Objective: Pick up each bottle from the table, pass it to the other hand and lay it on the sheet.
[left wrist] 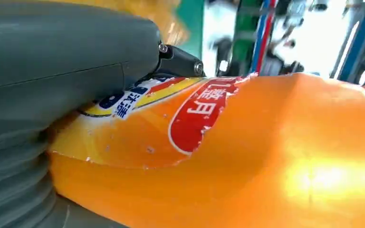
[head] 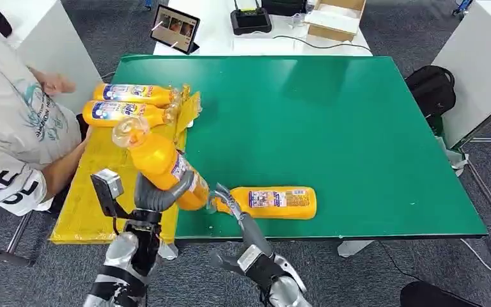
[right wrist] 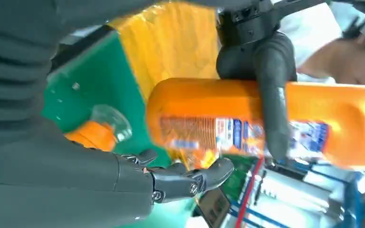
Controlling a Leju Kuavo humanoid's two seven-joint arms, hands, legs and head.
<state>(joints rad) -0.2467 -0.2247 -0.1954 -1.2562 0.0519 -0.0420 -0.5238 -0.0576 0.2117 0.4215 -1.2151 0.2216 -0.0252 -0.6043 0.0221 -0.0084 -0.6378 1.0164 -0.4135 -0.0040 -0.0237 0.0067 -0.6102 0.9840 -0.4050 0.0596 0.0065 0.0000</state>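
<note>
At the table's near edge, around eight o'clock in the head view, the left hand (head: 160,195) is wrapping its fingers round the lower body of an orange bottle (head: 163,163), lifting it clear of the table with its clear cap tilting away toward eleven o'clock. That hold is probably leaving the upper body free while the bottle is heading for the yellow sheet (head: 93,198). Just at its three o'clock, the right hand (head: 225,199) is hanging with fingers apart, gripping nothing, its fingertips close to the cap end of a second bottle (head: 275,203) lying on its side on the green table (head: 332,121); it is seemingly waiting its turn there. The held bottle is looking glossy orange, with a label whose edge is torn. Farther off, near ten o'clock, two laid bottles (head: 128,103) are resting side by side on the sheet, beside a seated person (head: 13,121).
</note>
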